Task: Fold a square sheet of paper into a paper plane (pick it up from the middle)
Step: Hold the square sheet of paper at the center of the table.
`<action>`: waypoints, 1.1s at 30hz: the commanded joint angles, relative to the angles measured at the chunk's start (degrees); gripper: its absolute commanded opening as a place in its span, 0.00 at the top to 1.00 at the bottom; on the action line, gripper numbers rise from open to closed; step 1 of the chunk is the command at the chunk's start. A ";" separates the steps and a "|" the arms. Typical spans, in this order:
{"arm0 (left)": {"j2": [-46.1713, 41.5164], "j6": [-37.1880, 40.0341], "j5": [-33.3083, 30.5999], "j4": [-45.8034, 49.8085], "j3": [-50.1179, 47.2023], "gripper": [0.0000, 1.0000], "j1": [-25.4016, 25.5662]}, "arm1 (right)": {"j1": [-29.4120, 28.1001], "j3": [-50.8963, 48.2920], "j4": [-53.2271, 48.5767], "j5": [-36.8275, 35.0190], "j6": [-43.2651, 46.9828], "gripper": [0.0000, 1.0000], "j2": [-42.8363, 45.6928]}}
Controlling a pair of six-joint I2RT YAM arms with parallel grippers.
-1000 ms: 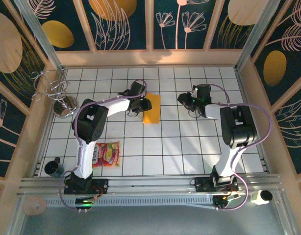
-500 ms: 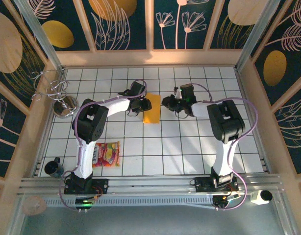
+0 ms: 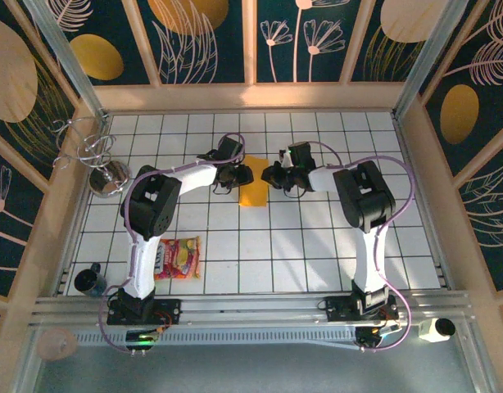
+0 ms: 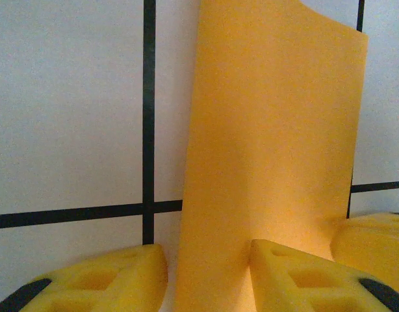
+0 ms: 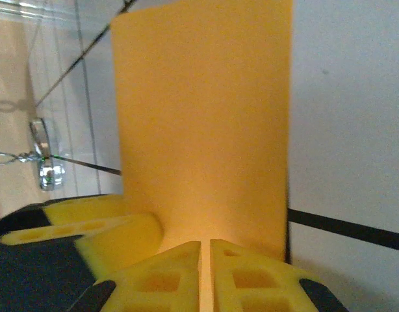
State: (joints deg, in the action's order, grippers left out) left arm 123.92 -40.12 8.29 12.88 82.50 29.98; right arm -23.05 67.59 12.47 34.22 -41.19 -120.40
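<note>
The square sheet of paper (image 3: pixel 254 187) lies on the white tiles as a narrow orange-yellow rectangle, about one tile wide and two long. A paper plane is out of view. My left gripper (image 3: pixel 239 175) is at the sheet's left edge and open. In the left wrist view (image 4: pixel 206 257) one finger rests on the paper (image 4: pixel 271 143) and the other on bare tile. My right gripper (image 3: pixel 270 175) is at the sheet's right edge. Its yellow fingers (image 5: pixel 205 244) stand almost together, a thin slit between them, tips over the paper (image 5: pixel 203 123). Whether they pinch the edge I cannot tell.
A red-and-yellow snack packet (image 3: pixel 178 258) lies near the left arm's base, with a dark cup (image 3: pixel 89 280) at the near left. A metal wire stand (image 3: pixel 104 160) is by the left wall. Wooden walls ring the tiled floor.
My right arm swung left, from about one tile away to the paper's right edge, and its jaws closed. The left gripper and the sheet stayed in place.
</note>
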 commanded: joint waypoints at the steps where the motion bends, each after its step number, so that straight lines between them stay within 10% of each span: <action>1: 12.58 0.03 -3.81 2.85 -5.11 0.58 -0.01 | -0.43 1.53 -5.61 -1.69 2.27 0.88 -1.81; 33: -16.02 0.01 -11.08 -0.72 -7.63 0.37 -2.28 | -3.47 3.00 -23.28 -8.67 14.77 0.89 -4.90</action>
State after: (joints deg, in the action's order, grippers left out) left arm 110.43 -39.66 -2.46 13.85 77.36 28.36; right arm -24.60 74.59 -2.28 30.22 -29.08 -121.84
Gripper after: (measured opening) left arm 0.632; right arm 0.111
